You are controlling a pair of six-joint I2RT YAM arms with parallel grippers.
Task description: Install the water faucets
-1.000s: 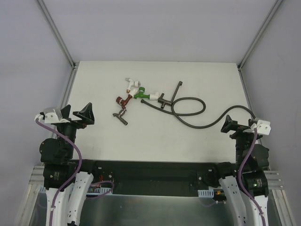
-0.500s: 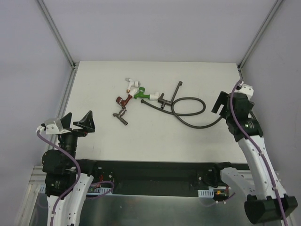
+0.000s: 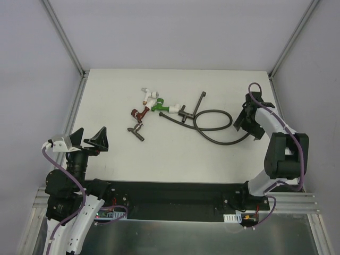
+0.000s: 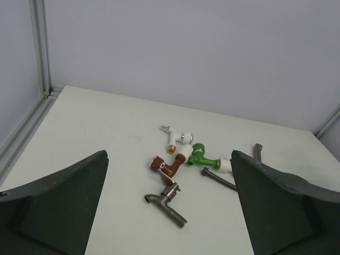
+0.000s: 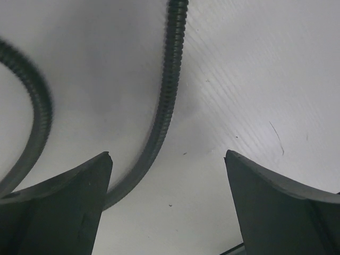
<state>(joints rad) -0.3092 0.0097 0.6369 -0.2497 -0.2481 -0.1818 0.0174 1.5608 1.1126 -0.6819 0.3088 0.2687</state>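
Lying clustered mid-way on the white surface, the dull grey-brown metal faucet aims its long stem toward the near right. The red plastic faucet, green plastic faucet and white plastic faucet sit just beyond it. The left gripper and right gripper are spread wide, holding nothing; the right hovers over the dark flexible hose.

This looks like a robot lab and not a home, because a white table sits inside a booth with plain grey walls and metal bars at the corners, and two robot arms are fixed along its near edge.
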